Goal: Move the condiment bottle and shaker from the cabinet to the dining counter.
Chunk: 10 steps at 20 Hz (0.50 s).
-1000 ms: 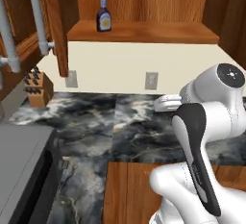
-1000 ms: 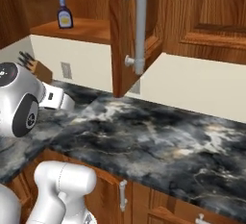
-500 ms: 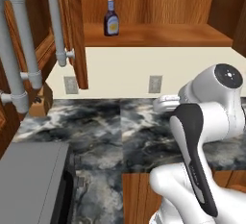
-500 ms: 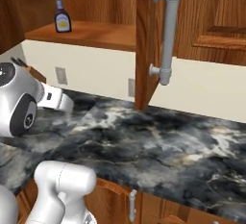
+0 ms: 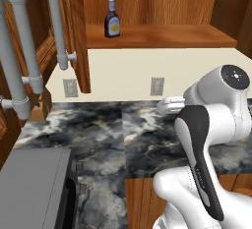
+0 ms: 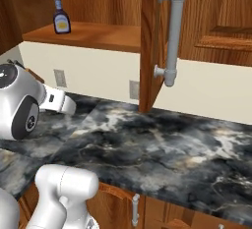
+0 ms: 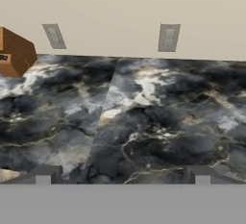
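The condiment bottle (image 5: 112,19) (image 6: 61,17), dark brown with a pale cap and yellowish label, stands upright on the wooden shelf of the open cabinet (image 5: 162,35) (image 6: 98,34). The shaker and the dining counter are out of view. My gripper (image 7: 122,177) is open with nothing between its fingers. It hangs low over the marbled wall counter (image 7: 144,122), well below the shelf and aimed at the cream back wall. The white hand (image 5: 170,106) (image 6: 59,102) sits under the shelf, to the right of the bottle in the left base view.
Open cabinet doors (image 5: 78,36) (image 6: 150,41) with long grey bar handles (image 5: 56,24) (image 6: 172,31) jut out over the counter. Two outlets (image 5: 157,86) (image 5: 70,88) are on the back wall. A brown knife block (image 7: 14,52) stands at the left. A grey appliance (image 5: 29,188) lies at the lower left.
Both base pictures have shifted as a whole, so the base has driven; the cabinet, its doors and the bottle now stand nearer and more central. The arm's pose looks unchanged, gripper still open.
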{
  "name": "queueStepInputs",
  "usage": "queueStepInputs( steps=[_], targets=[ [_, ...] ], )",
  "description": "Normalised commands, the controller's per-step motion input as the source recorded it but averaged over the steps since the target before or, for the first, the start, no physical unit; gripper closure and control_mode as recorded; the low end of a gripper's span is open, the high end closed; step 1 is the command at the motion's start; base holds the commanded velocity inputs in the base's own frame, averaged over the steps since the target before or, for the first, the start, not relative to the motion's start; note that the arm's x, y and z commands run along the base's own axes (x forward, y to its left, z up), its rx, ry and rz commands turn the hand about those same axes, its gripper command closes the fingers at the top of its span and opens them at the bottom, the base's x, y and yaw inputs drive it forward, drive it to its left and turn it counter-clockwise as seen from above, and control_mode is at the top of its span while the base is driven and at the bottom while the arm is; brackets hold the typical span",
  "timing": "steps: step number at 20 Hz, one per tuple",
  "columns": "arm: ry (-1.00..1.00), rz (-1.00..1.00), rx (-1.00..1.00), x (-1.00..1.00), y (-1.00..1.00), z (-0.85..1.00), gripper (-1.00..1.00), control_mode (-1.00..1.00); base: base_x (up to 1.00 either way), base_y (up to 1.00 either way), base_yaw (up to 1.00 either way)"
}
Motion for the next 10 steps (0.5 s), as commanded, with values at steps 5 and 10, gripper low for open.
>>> queueStepInputs(
  steps=[5,10],
  targets=[
    [0.0,0.0,0.0,0.0,0.0,0.0,-1.0,1.0,-0.02,0.0,0.0],
    [-0.22,0.01,0.0,-0.19,-0.09,0.19,-1.0,-1.0,0.0,0.0,0.0]
  ],
)
